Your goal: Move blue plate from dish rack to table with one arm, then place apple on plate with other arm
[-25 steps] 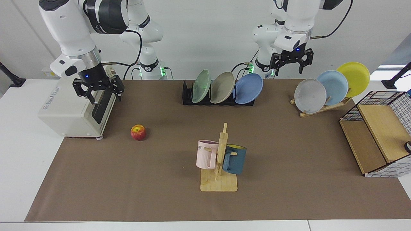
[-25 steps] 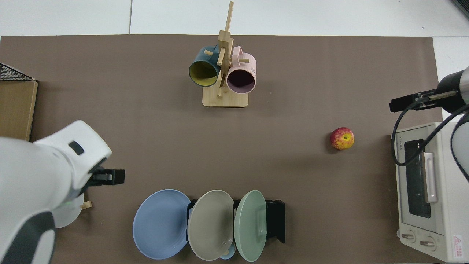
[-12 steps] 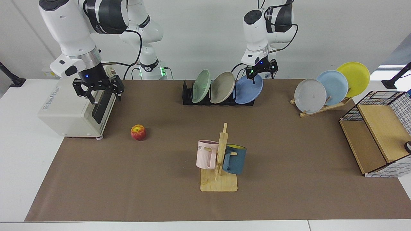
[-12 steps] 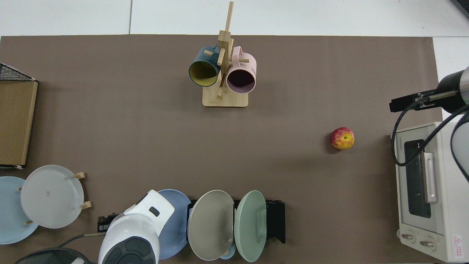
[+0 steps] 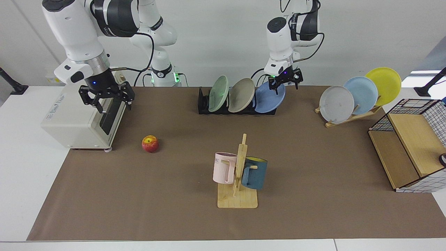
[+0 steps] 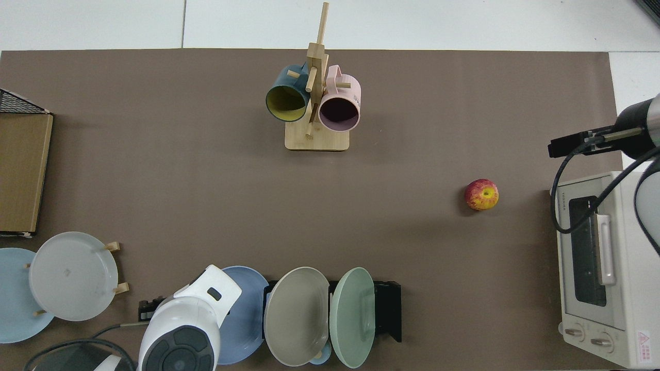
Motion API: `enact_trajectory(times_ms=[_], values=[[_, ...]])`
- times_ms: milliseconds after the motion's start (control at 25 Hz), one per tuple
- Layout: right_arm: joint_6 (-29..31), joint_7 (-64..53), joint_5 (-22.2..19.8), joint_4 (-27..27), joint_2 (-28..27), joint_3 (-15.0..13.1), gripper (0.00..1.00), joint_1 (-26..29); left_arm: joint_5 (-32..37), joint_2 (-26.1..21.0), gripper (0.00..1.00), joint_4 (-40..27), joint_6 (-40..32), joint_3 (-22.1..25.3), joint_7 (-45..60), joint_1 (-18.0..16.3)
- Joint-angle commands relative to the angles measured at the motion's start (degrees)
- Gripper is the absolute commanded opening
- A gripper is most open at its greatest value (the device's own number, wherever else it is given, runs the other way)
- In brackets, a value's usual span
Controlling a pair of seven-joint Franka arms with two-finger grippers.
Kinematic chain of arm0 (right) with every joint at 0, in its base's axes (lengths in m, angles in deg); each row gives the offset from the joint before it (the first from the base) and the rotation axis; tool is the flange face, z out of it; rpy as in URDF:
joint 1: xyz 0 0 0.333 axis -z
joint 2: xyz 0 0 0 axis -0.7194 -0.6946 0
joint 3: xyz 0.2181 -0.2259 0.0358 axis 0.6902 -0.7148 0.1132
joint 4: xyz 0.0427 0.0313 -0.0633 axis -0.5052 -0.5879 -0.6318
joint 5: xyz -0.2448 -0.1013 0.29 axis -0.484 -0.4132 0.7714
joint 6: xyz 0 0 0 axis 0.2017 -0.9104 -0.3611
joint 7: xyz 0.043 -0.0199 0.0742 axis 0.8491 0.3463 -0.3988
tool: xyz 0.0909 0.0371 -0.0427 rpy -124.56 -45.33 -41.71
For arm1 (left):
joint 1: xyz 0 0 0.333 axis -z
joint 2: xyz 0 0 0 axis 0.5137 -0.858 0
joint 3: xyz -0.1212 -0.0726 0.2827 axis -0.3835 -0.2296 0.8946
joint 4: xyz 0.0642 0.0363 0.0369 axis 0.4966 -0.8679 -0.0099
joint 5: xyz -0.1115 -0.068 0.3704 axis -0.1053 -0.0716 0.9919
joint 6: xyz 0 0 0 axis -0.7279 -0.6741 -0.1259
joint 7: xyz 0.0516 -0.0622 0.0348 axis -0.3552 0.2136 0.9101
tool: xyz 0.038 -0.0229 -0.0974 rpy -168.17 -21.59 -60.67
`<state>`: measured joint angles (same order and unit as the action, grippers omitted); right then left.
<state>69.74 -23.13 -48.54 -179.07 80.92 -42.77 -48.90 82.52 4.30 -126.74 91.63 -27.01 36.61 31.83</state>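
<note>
While right claw [image 5: 106, 99] waits, left claw [image 5: 286, 81] seemingly straddles blue plate [image 5: 270, 99].

Matte brown table [image 5: 313, 167] mat, glossy blue plate [image 5: 268, 99]

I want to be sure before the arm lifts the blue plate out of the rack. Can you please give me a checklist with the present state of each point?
1. Left gripper at the upper rim of the blue plate: ok.
2. Fingers closed firmly on the rim: cannot tell.
3. Blue plate in the end slot of the dish rack, with the beige plate right beside it and overlapping: not ok, lift with care.
4. Bare mat on the table in front of the rack for setting down: ok.
5. Apple lies free on the mat, apart from the toaster oven: ok.
6. Right gripper waits open above the oven, away from the rack: ok.
</note>
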Motion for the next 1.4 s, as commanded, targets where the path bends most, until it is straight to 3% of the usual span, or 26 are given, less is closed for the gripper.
enact_trajectory(times_ms=[0, 320, 600, 680, 720, 760, 800, 1000, 1360], values=[[0.7, 1.1, 0.6, -1.8, 1.4, 0.1, 1.0, 0.2, -0.2, -0.3, 1.0, -1.6, 1.9, -0.5, -1.0, -0.4], [1.6, 1.9, 0.7, -4.6, 2.3, 0.5, 1.0, -0.8, -0.2, -2.2, 1.0, -2.0, 2.8, -2.0, -0.7, -0.3], [2.4, 4.6, 0.7, -4.6, -2.3, 0.5, 1.0, -1.9, 0.0, -2.7, 0.67, -2.0, 3.1, -2.0, -1.7, -0.4], [3.0, 4.7, 0.7, -4.6, -4.0, 0.5, 1.0, -1.9, 0.0, -3.3, 0.51, -2.0, 3.2, -2.0, -2.6, -0.5], [3.5, 4.7, 0.7, -4.8, -4.7, 0.5, 1.0, -1.8, 0.0, -3.3, 0.36, -2.0, 3.1, -2.0, -2.9, -0.6], [4.2, 4.7, 0.7, -5.0, -5.5, 0.5, 1.0, -1.8, 0.0, -3.3, 0.14, -1.9, 3.1, -2.0, -3.0, -0.7], [5.2, 4.7, 0.7, -5.4, -6.3, 0.5, 1.0, -1.7, 0.0, -3.3, 0.0, -1.9, 3.0, -2.0, -3.0, -0.7], [12.2, 5.4, 0.7, -9.0, -8.7, 0.5, 1.0, -1.8, 1.2, -3.1, 0.0, -0.2, 1.4, -1.9, -3.1, -0.8], [23.2, 6.0, 0.7, -18.3, -11.3, 0.5, 1.0, -1.5, 4.9, -2.3, 0.0, 6.8, -8.2, -2.0, -3.3, -0.5]])
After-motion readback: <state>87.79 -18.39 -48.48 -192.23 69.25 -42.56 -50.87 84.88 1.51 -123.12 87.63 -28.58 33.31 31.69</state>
